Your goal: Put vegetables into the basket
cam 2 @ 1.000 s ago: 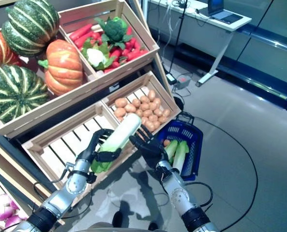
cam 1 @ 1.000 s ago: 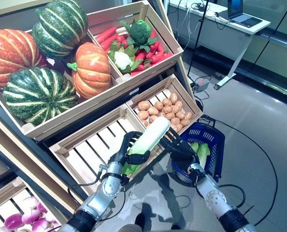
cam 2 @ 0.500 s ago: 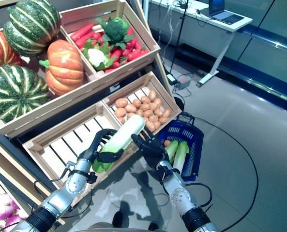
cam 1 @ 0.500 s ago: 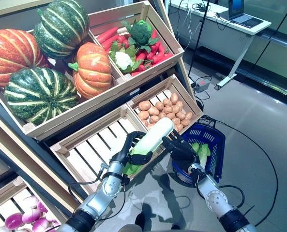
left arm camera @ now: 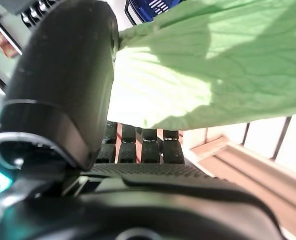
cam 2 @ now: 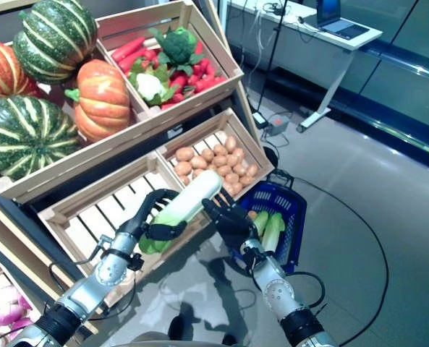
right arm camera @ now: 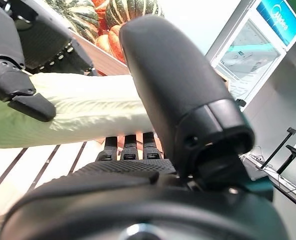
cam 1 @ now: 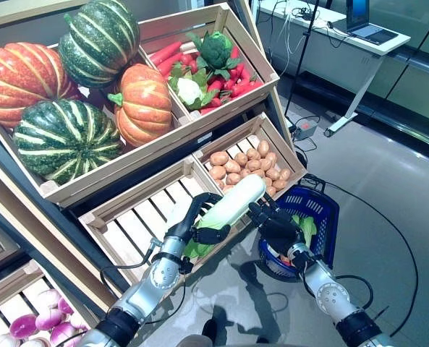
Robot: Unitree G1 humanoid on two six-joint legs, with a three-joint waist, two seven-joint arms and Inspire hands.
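2 robot hands meet at the middle of the head views around 1 long pale cabbage point(cam 1: 228, 208), white at its upper end and leafy green at its lower end. The left robot hand point(cam 1: 192, 230) is clenched on the cabbage, fingers curled over its lower half and thumb pressed on the near side; its wrist view shows green leaf against the thumb. The right robot hand point(cam 1: 278, 225) sits at 3 o'clock of the cabbage's white upper end, fingers spread and fairly straight toward it; in its wrist view the cabbage lies across the fingers, but whether they touch it I cannot tell. The cabbage tilts up toward 1 o'clock, over the front edge of an empty slatted crate point(cam 1: 138, 217).

The blue basket point(cam 1: 326, 213) stands on the floor at 4 o'clock of the cabbage, just behind the right robot hand, with green and white vegetables point(cam 2: 270, 230) already lying in it. At 12 o'clock of the cabbage a crate holds potatoes point(cam 1: 244, 165). Higher on the rack, at 10 to 11 o'clock, are 4 pumpkins point(cam 1: 143, 103), green-striped and orange, and beside them a crate of carrots point(cam 1: 236, 76) with broccoli point(cam 1: 215, 49) and cauliflower point(cam 1: 187, 90). At 8 o'clock, purple and white turnips point(cam 1: 44, 325) lie in the lowest crate
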